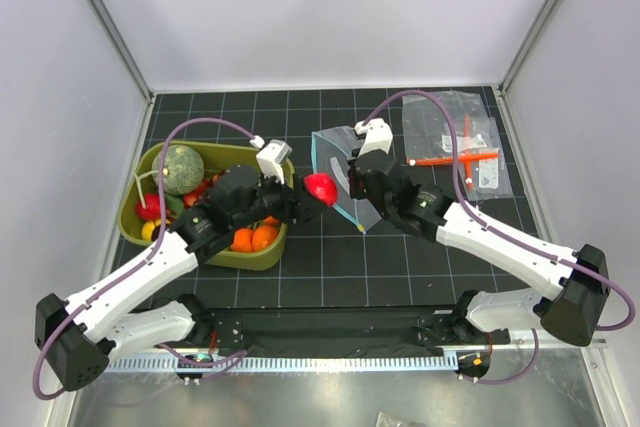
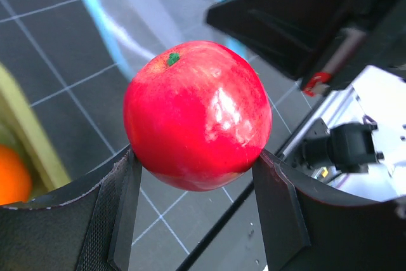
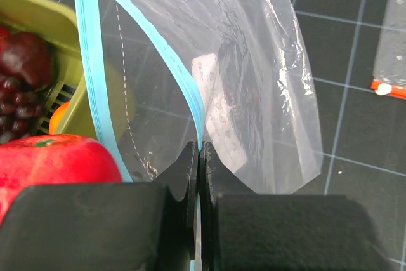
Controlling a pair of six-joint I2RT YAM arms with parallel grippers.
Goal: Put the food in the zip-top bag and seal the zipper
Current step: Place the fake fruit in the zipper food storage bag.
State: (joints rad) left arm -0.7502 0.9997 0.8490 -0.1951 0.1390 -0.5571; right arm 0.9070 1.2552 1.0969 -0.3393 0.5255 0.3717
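- Red apple (image 2: 193,112): clamped between the two fingers of the left gripper (image 2: 200,185) and carried clear of the mat. It sits just beside the bag's mouth, not yet inside.
- Zip-top bag (image 3: 247,74): clear crinkly pouch whose mouth gapes toward the apple. Nothing is visible inside it.
- Zipper (image 3: 182,80): light blue strip, unsealed, with its two lips standing apart. The right gripper (image 3: 199,160) has its jaws pressed flat together on one lip and holds it up.
- Oranges (image 1: 243,240): at least three, lying in the olive-green bin (image 1: 135,222) under the left arm. Neither gripper touches them.
- Grapes (image 3: 19,90): dark bunch in the same bin, to the left of the bag.
- Progress, as judged: early. The bag is held open and the first fruit is at the opening. Loading the apple, the oranges and the grapes and pressing the zipper shut are all left to do.
- Not for bagging: the grey-green melon (image 1: 183,167) in the bin, and the clear packets (image 1: 458,142) with orange-red zipper strips, right of the bag.
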